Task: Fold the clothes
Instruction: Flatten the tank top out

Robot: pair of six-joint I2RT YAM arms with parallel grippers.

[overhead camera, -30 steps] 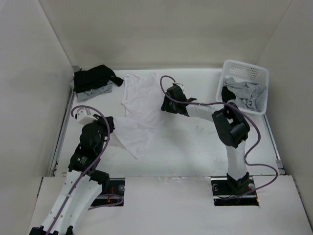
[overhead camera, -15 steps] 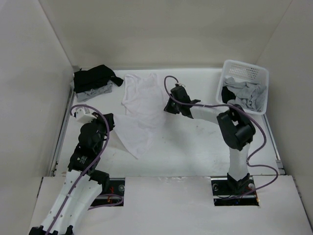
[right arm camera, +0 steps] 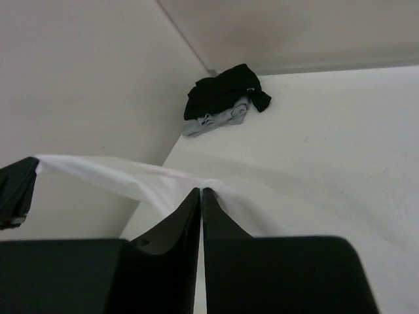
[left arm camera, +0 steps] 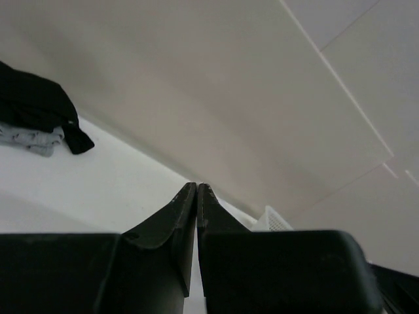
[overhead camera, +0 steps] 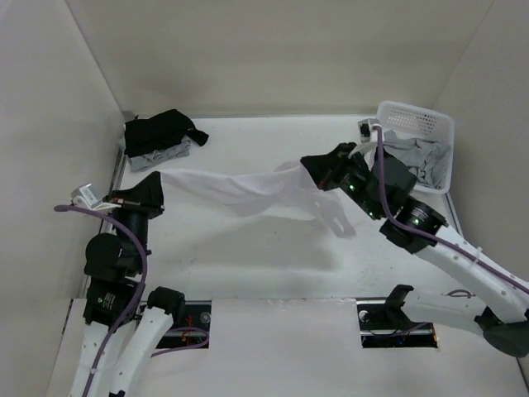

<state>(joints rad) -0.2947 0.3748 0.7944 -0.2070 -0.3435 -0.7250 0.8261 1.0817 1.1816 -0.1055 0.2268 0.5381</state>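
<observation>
Both clamped, left pincer (overhead camera: 154, 189) and right pincer (overhead camera: 312, 169) stretch the tank top (overhead camera: 240, 190) aloft; next, I reckon, lay it flat.

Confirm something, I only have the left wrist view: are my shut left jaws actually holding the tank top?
Observer: Yes. The top view shows the left jaws pinching one end of the white tank top.
Operator: And the other end?
Observer: The right jaws are shut on it; the cloth spans the air between both arms, a loose flap hanging below the right jaws.
Operator: Anything in the basket?
Observer: A grey garment lies in the white lattice basket.
</observation>
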